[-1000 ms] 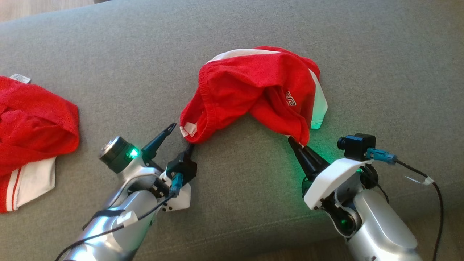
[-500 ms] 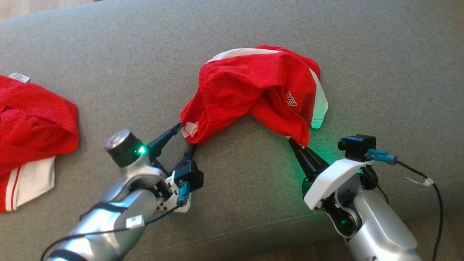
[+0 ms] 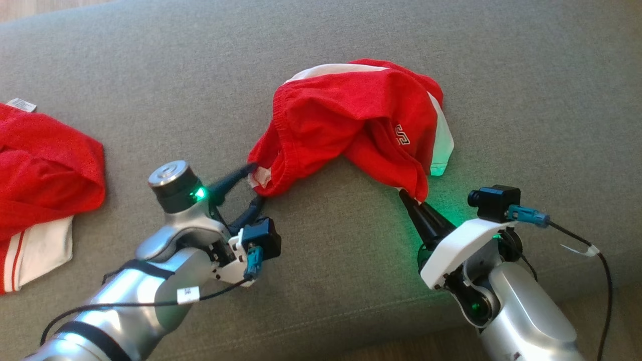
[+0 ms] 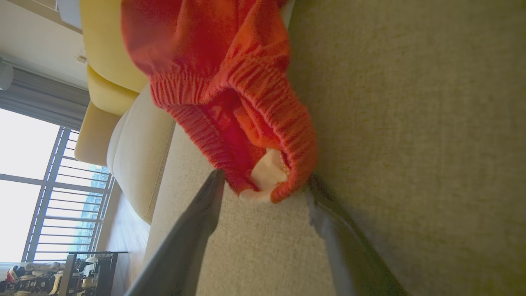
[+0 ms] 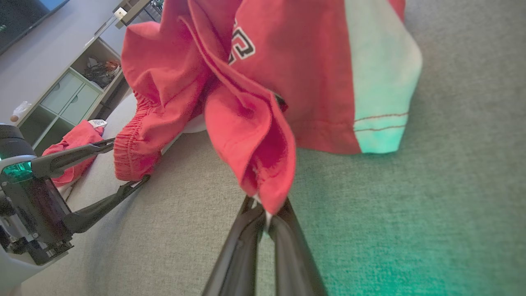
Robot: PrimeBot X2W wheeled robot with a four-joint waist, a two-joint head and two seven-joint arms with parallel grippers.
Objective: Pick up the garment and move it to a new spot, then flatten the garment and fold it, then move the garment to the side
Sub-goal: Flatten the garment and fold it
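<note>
A grey sofa (image 3: pixel 526 75) spans the head view. On its middle lies the garment (image 3: pixel 341 115), a pair of red shorts with white side panels. It is bunched into a raised arch with both ends drooping toward the robot. A second garment (image 3: pixel 45 170), also red and white, lies well apart at the left, with a white tag (image 3: pixel 21 104) at its top. The right gripper (image 3: pixel 403 194) has its fingers pressed together, pinching a hem fold at the garment's right end, and the cloth hangs over the tips. The left gripper (image 3: pixel 256 183) has its fingers spread wide on either side of the elastic waistband corner at the left end. One fingertip is just beside the corner and the other is low by the sofa. In the left wrist view a small white label (image 4: pixel 267 170) on that corner sits between the tips.
</note>
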